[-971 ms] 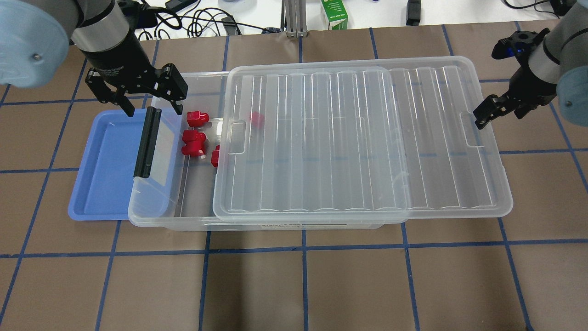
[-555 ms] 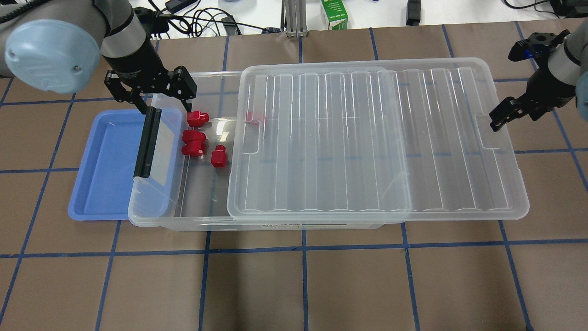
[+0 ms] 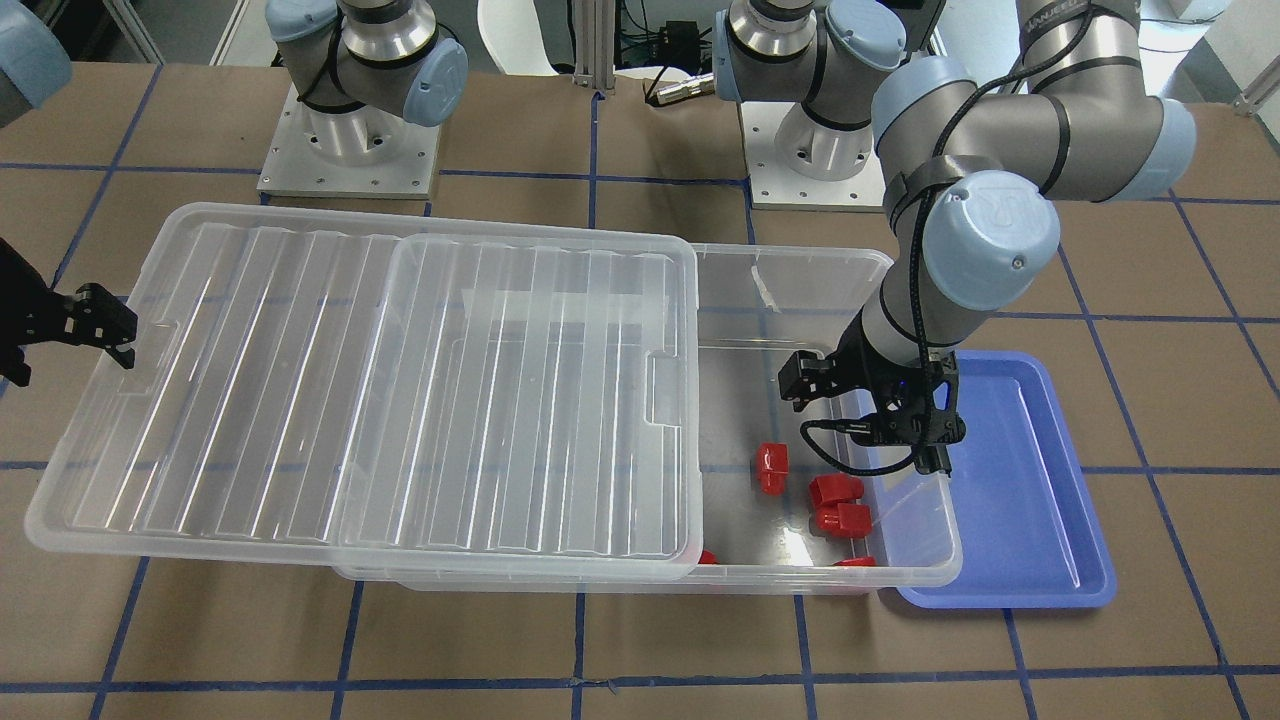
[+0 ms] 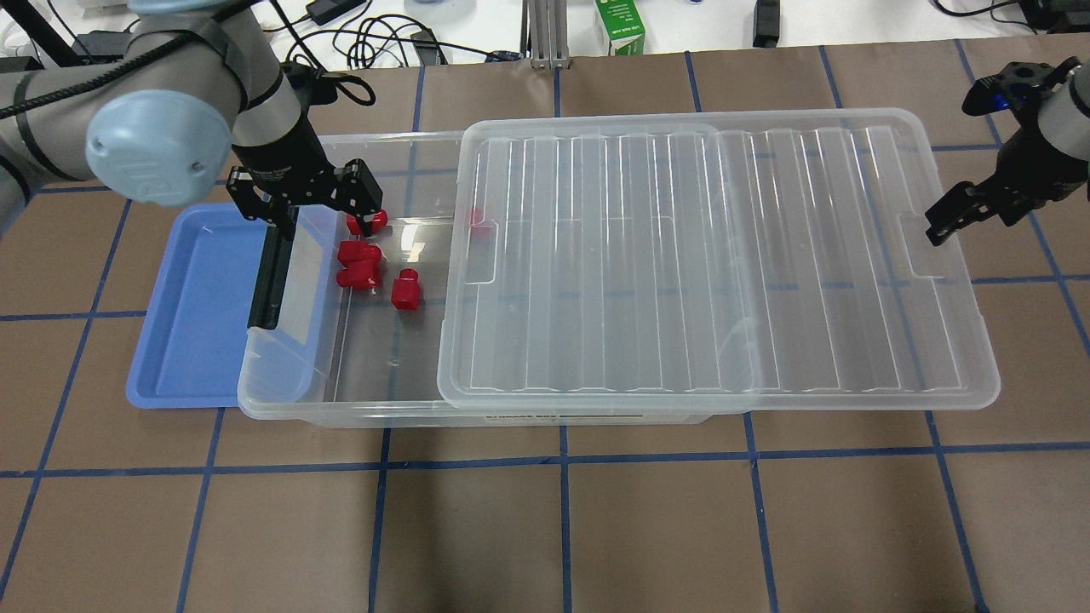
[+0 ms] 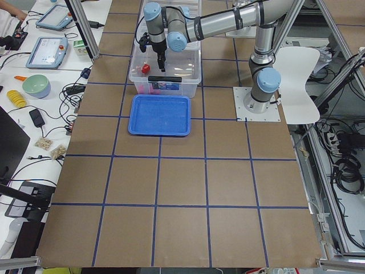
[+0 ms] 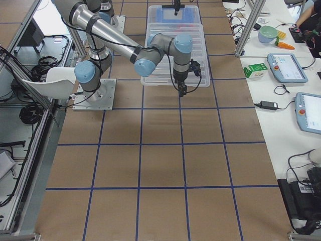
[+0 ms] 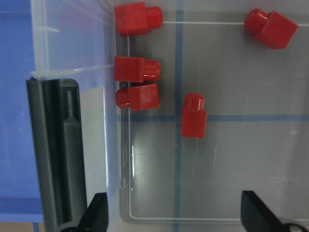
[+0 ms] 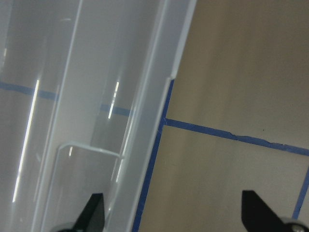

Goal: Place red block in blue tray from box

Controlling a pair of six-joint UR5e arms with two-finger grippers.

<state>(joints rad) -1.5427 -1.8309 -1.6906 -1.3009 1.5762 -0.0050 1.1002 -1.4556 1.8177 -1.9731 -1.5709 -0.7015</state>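
Several red blocks [image 4: 358,252] lie in the uncovered left end of the clear box [image 4: 341,407]; one more [image 4: 479,220] shows through the lid [image 4: 715,255]. In the left wrist view they lie ahead of my fingertips, the nearest [image 7: 193,115] standing apart. My left gripper [image 4: 324,221] is open and empty, low over the box's end beside the black latch bar [image 4: 271,272]. The blue tray [image 4: 196,315] sits empty, partly under that end. My right gripper [image 4: 971,217] is open at the lid's right edge, which lies between its fingers in the right wrist view [image 8: 176,217].
The lid overhangs the box's right end and rests slid off to the right. A green carton [image 4: 619,25] and cables lie on the white bench behind the table. Brown table with blue tape lines lies in front of the box.
The lid has slid further right with my right gripper, uncovering more red blocks. My left gripper has moved right and down, from the tray's corner to over the box's open end.
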